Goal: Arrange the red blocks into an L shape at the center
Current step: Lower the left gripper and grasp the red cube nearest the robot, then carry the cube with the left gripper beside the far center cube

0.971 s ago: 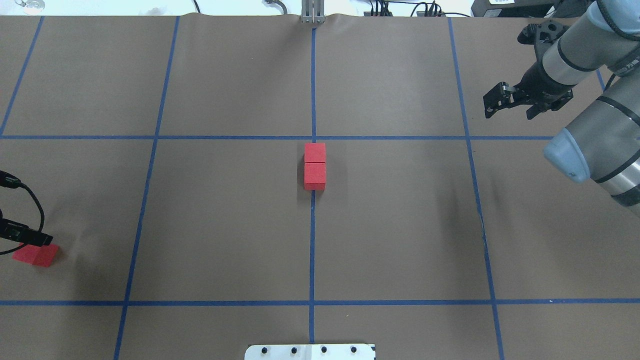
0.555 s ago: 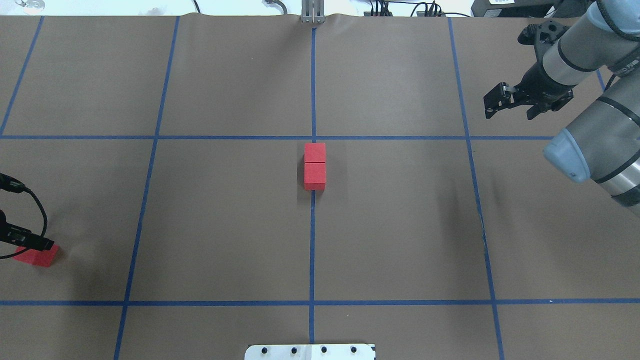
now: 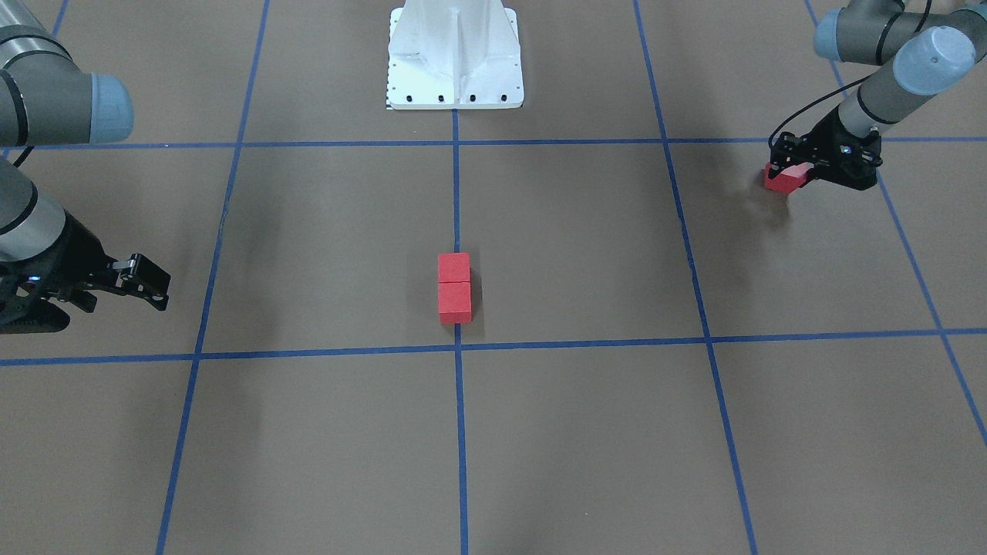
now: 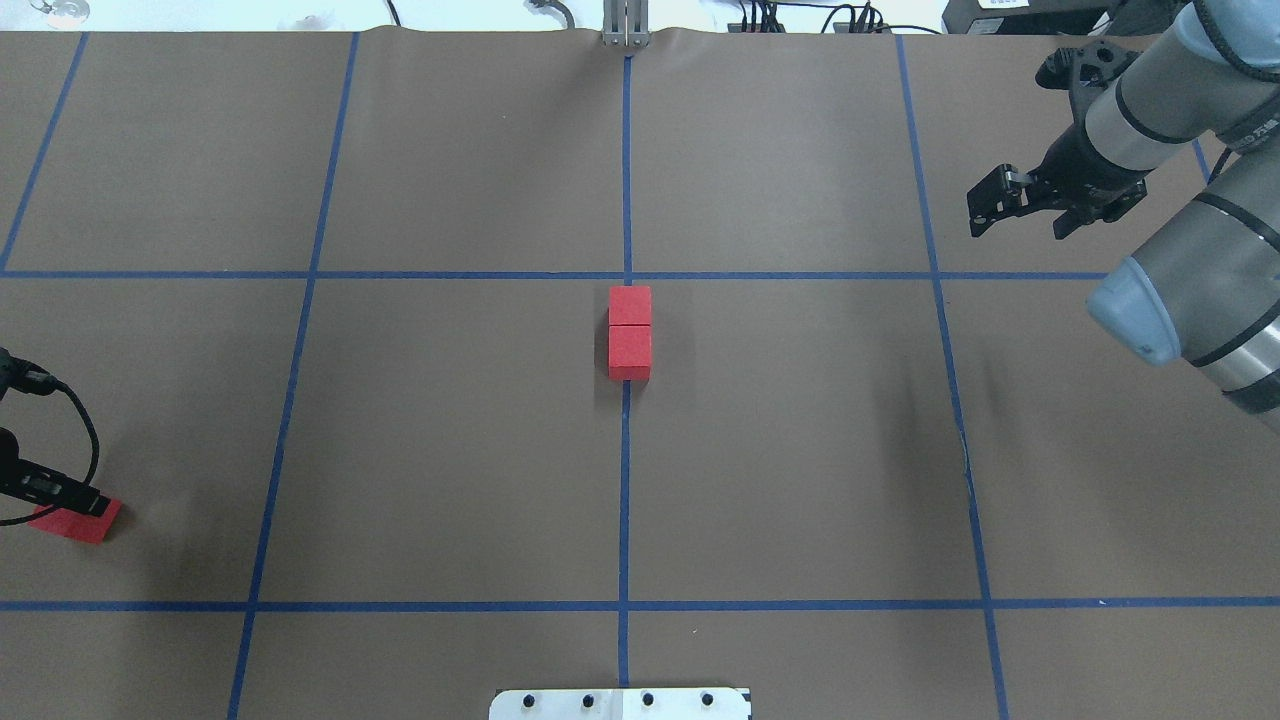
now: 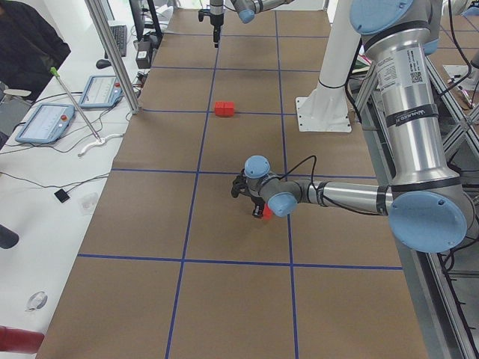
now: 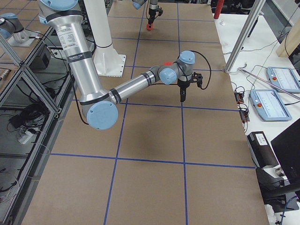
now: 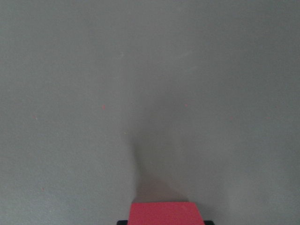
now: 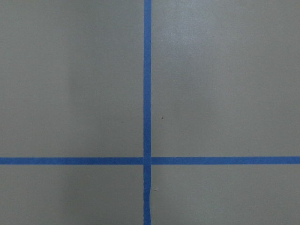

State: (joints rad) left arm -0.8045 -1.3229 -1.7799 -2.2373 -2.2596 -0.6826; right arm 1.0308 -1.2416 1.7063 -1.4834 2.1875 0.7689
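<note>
two small matte red cubes (image 4: 630, 332) lie touching, end to end on the middle blue tape line, just on the robot's side of the center crossing (image 4: 627, 275). the third small matte red cube (image 3: 779, 182) sits far off at the table's left end, looking tilted between the jaws of the left gripper (image 3: 794, 168), which appears clenched on it. the right gripper (image 4: 1018, 225) hangs released and empty, well apart at the far right. the likely trouble: a crooked hold could let the cube twist or slip in carrying, and a careless set-down could nudge the pair apart or extend it into a straight row instead of an l. the overhead view cuts the left gripper off at its edge, whereas the front-facing view shows it whole; the left wrist view gives only a red strip at its lower edge.
</note>
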